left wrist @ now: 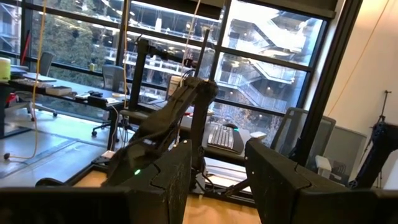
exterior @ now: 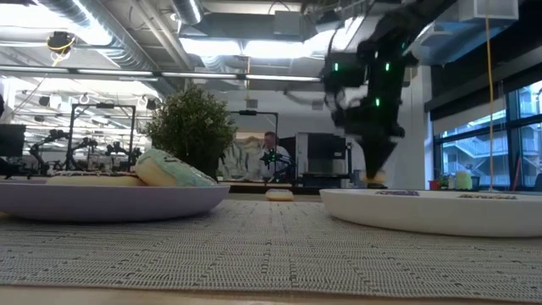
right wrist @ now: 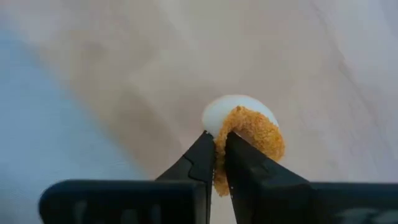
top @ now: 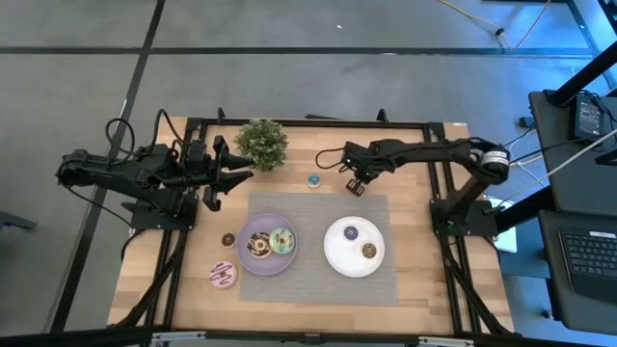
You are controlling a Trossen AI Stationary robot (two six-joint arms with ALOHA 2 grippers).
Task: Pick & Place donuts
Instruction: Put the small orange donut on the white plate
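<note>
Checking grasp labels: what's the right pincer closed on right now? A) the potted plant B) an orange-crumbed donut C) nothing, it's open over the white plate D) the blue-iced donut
B: in the right wrist view the right pincer has its fingers pinched on the rim of the small orange-crumbed donut, over bare wood, with the blue-iced donut lying apart on the table.
</note>
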